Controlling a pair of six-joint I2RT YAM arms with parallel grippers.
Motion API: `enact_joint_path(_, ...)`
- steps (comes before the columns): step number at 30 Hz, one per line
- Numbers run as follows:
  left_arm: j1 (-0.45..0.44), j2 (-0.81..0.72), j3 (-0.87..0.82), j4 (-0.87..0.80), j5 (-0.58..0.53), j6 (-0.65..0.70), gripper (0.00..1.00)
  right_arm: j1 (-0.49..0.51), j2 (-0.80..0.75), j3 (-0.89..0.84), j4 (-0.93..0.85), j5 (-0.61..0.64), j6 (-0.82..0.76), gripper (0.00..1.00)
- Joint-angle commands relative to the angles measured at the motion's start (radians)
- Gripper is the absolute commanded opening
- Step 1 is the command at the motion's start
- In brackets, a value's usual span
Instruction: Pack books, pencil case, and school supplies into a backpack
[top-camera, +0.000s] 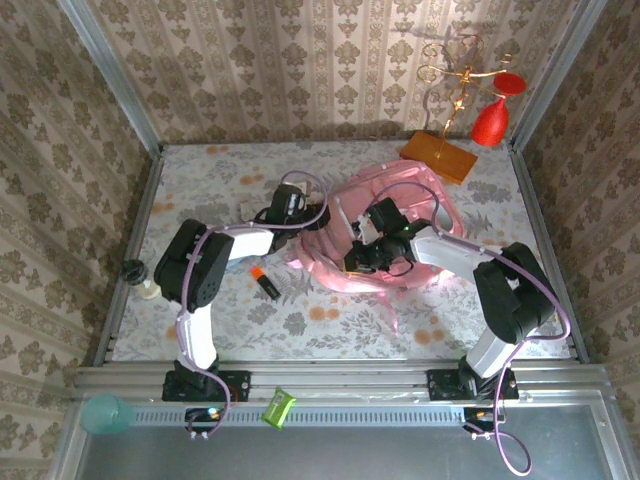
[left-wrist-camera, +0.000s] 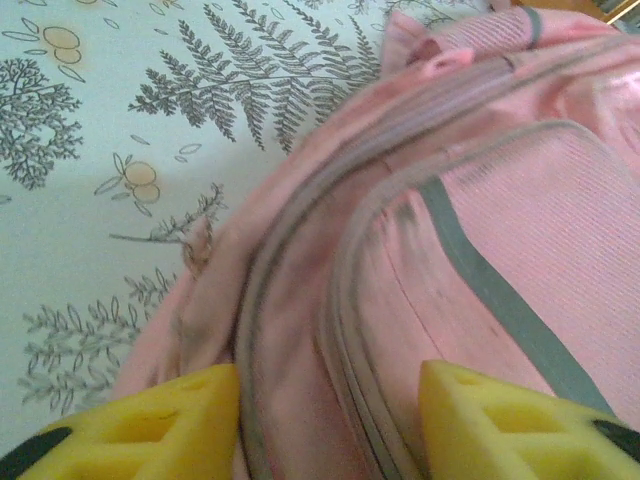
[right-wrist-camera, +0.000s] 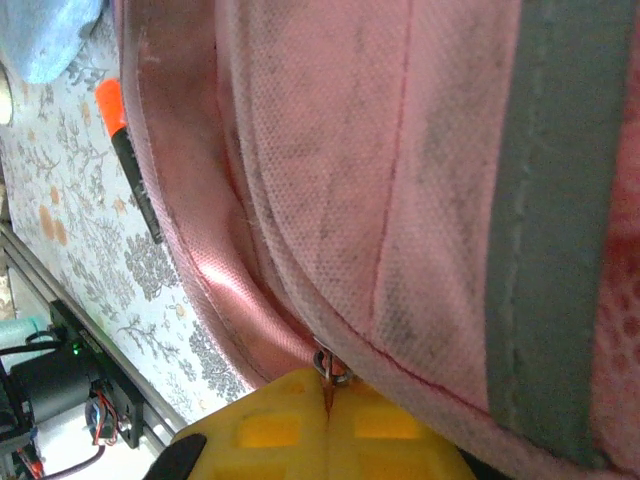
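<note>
The pink backpack (top-camera: 400, 215) lies flat right of the table's middle. My left gripper (top-camera: 304, 212) is at its left edge; in the left wrist view the yellow fingers (left-wrist-camera: 170, 420) stand apart, open (left-wrist-camera: 330, 400), over the backpack's zip seam (left-wrist-camera: 300, 260). My right gripper (top-camera: 362, 258) rests on the bag's near side, shut (right-wrist-camera: 327, 385) on a small metal zip pull (right-wrist-camera: 330, 365) of the backpack (right-wrist-camera: 400, 150). A short black-and-orange pen (top-camera: 265, 282) lies on the cloth left of the bag, and its orange cap (right-wrist-camera: 108, 104) faces away. Books are out of view; a blue pencil case is partly in view left of the bag.
An orange flat stand base (top-camera: 438, 156) with a gold frame and red shades (top-camera: 492, 120) stands at the back right. A black knob (top-camera: 134, 270) sits at the left edge. A green item (top-camera: 278, 408) and a teal cup (top-camera: 105, 412) lie on the front rail.
</note>
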Motion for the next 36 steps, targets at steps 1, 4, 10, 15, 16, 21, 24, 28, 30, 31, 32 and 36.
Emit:
enact_joint_path(1, -0.033, -0.091, -0.026, -0.11, 0.021, 0.053, 0.59, -0.032, -0.004, 0.01, 0.246, 0.044, 0.049, 0.01)
enact_joint_path(4, -0.034, -0.189, -0.026, -0.122, -0.023, 0.153, 0.65, -0.042, -0.018, -0.041, 0.348, 0.014, 0.178, 0.04)
enact_joint_path(10, -0.067, -0.361, -0.17, -0.147, -0.092, 0.213, 0.68, -0.047, -0.02, -0.097, 0.491, -0.042, 0.331, 0.23)
enact_joint_path(15, -0.117, -0.449, -0.297, -0.116, -0.093, 0.203, 0.67, -0.056, -0.045, -0.107, 0.477, -0.051, 0.308, 0.29)
enact_joint_path(16, -0.132, -0.461, -0.312, -0.115, -0.094, 0.215, 0.67, -0.058, -0.046, -0.109, 0.473, -0.052, 0.299, 0.29)
enact_joint_path(21, -0.177, -0.506, -0.391, -0.076, -0.082, 0.176, 0.61, -0.079, -0.062, -0.133, 0.491, -0.056, 0.3, 0.29)
enact_joint_path(24, -0.2, -0.503, -0.392, -0.095, -0.058, 0.129, 0.6, -0.096, -0.084, -0.134, 0.464, -0.059, 0.273, 0.28)
enact_joint_path(28, -0.259, -0.476, -0.339, -0.177, -0.098, 0.077, 0.61, -0.125, -0.117, -0.128, 0.4, -0.046, 0.221, 0.28)
enact_joint_path(30, -0.286, -0.473, -0.309, -0.213, -0.129, 0.065, 0.62, -0.138, -0.138, -0.129, 0.372, -0.017, 0.189, 0.28)
enact_joint_path(31, -0.3, -0.472, -0.291, -0.238, -0.152, 0.059, 0.62, -0.147, -0.144, -0.128, 0.354, -0.013, 0.171, 0.28)
enact_joint_path(32, -0.315, -0.466, -0.269, -0.265, -0.178, 0.066, 0.62, -0.161, -0.152, -0.129, 0.347, -0.01, 0.161, 0.28)
enact_joint_path(36, -0.384, -0.387, -0.122, -0.44, -0.298, 0.087, 0.63, -0.229, -0.183, -0.129, 0.282, 0.084, 0.098, 0.29)
